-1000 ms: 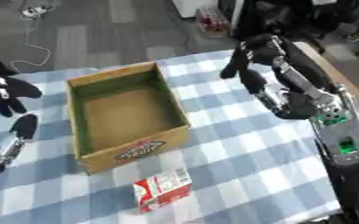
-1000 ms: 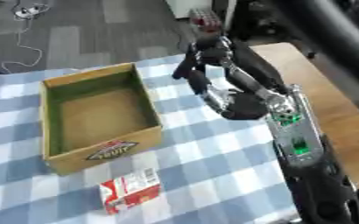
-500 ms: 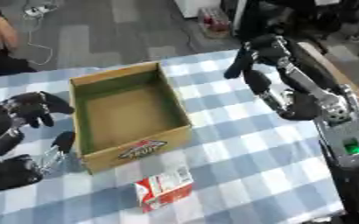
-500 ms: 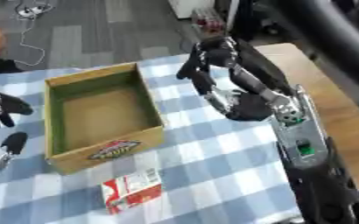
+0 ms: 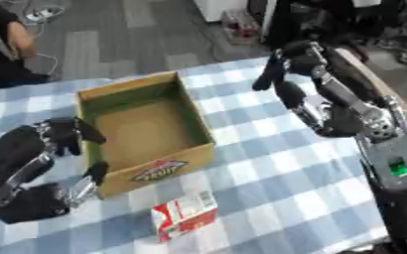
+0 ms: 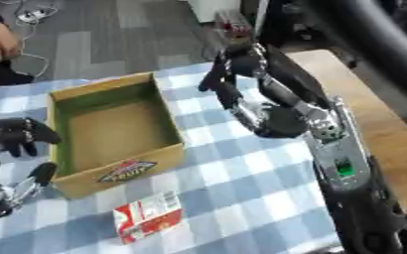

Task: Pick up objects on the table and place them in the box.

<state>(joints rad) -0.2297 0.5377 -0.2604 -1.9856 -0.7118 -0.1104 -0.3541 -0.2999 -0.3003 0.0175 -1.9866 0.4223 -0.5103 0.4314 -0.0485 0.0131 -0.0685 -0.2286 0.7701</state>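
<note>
Left eye view: your left hand relaxed, empty, near box; red carton just right; right hand released beyond.

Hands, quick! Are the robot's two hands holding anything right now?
Left hand: open, holding nothing, beside the box.
Right hand: open, holding nothing, raised past the box's far right corner.

even, fairly bright indoor light falls from overhead, leaving only faint, soft shadows on the blue-and-white checked cloth of the worktop and a darker shade inside the open brown cardboard box. both views are soft and slightly blurred throughout, with no strong glare.
</note>
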